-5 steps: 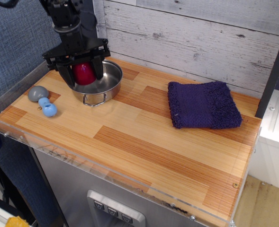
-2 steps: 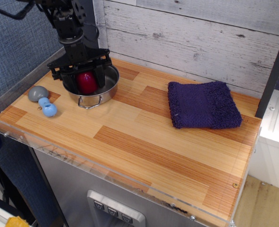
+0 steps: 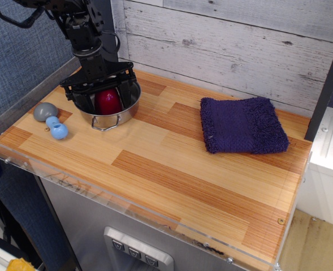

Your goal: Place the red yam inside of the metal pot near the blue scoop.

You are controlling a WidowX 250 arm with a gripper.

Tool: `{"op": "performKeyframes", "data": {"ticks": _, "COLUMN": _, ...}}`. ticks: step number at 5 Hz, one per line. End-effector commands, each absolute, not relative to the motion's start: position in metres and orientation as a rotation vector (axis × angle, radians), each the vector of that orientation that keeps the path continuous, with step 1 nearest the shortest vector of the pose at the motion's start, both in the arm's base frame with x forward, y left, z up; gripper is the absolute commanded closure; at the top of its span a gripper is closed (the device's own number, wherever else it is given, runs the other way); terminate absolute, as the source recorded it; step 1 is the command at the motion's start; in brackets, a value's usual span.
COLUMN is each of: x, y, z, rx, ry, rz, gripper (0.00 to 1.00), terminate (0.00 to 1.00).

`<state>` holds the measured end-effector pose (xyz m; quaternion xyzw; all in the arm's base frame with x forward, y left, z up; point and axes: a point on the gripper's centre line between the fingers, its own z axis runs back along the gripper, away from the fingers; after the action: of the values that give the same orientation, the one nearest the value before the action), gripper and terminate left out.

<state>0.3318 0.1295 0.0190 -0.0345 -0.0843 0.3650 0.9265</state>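
The red yam [image 3: 108, 101] sits inside the metal pot [image 3: 116, 116] at the back left of the wooden tabletop. My gripper [image 3: 106, 97] hangs straight down over the pot, with its two black fingers reaching into it on either side of the yam. The jaws look spread a little wider than the yam, so the gripper is open. The blue scoop [image 3: 52, 121], with its grey head and light-blue handle, lies on the table just left of the pot.
A folded dark purple towel [image 3: 242, 125] lies at the back right. A whitewashed plank wall stands behind the table. A clear plastic lip [image 3: 126, 209] runs along the front edge and a blue panel rises on the left.
The gripper came down into the pot with the yam and its fingers have spread apart from it. The pot shifted slightly to the front left.
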Motion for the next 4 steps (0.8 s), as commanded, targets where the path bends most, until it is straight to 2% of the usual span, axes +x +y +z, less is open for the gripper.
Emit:
{"op": "performKeyframes", "data": {"ticks": 1, "x": 0.324, "y": 0.128, "z": 0.031, "rx": -0.075, "ry": -0.193, "rz": 0.746, "gripper": 0.0, "terminate": 0.0}}
{"op": "performKeyframes", "data": {"ticks": 2, "x": 0.323, "y": 0.126, "z": 0.042, "rx": -0.098, "ry": -0.235, "rz": 0.754, "gripper": 0.0, "terminate": 0.0}}
{"op": "performKeyframes", "data": {"ticks": 4, "x": 0.319, "y": 0.119, "z": 0.092, "rx": -0.082, "ry": -0.377, "rz": 0.743, "gripper": 0.0, "terminate": 0.0}}
